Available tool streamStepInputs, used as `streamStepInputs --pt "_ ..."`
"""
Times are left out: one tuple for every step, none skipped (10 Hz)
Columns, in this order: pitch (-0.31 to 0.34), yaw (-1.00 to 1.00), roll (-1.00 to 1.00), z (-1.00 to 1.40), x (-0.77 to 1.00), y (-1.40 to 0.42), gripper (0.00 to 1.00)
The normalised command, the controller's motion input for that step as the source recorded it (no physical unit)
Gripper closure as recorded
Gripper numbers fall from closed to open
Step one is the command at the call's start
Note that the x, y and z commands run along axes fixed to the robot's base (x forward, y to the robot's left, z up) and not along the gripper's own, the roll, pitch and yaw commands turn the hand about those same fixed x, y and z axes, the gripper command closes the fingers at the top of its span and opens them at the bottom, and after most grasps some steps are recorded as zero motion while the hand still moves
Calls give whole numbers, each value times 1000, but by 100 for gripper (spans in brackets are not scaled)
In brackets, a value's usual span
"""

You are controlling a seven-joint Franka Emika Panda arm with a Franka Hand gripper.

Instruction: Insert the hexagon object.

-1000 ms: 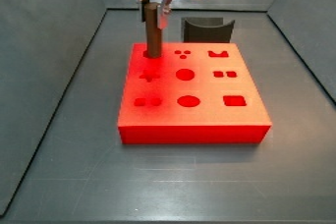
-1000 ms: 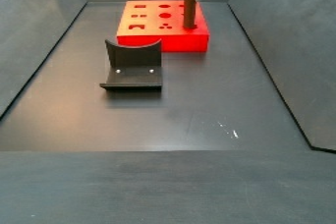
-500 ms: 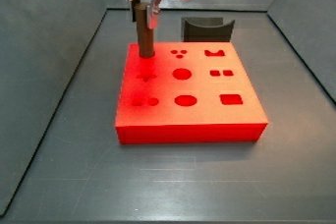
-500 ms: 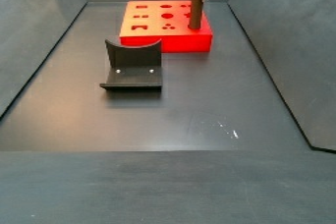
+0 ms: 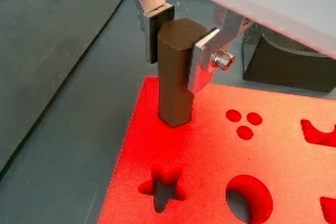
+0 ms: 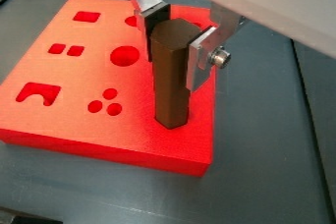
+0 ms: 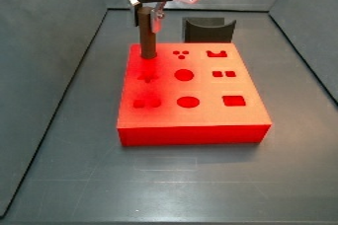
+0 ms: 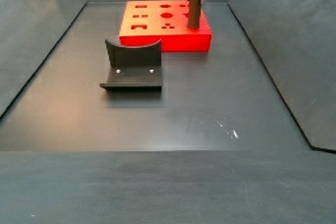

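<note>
The hexagon object (image 5: 176,76) is a long brown six-sided rod held upright; it also shows in the other wrist view (image 6: 168,76) and in both side views (image 7: 148,41) (image 8: 194,12). My gripper (image 5: 184,41) is shut on its upper end, and shows in the other wrist view (image 6: 176,39) and a side view (image 7: 150,10). The rod's lower end is at the top face of the red block (image 7: 199,111), near one corner, beside a star-shaped hole (image 5: 163,189). I cannot tell whether the tip touches the block.
The red block (image 8: 155,39) has several cut-out holes: circles (image 6: 124,55), squares, an arch (image 6: 37,93) and a three-dot group (image 5: 242,120). A dark grey curved block (image 7: 208,29) stands close to it. Dark walls enclose the floor in both side views.
The gripper with the rod has shifted a little across the block's top near the corner, staying upright. The grip is unchanged.
</note>
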Motion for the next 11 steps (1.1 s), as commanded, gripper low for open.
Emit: streamStepInputs --pt "141 0 167 -651 0 -63 100" --pt "280 0 0 -691 283 -17 100" --pt "146 -17 0 -957 149 0 100" --pt "123 -34 0 -1000 189 0 100" --pt "106 -37 0 -1000 189 0 100" --pt "121 -57 0 -991 157 0 100" --pt "187 -80 -10 -843 169 23 100" --pt "227 -94 -21 -680 231 63 100" --pt "3 0 -27 -9 63 11 100" --pt "19 0 0 -114 3 0 100" --pt "106 0 -41 -300 29 0 100"
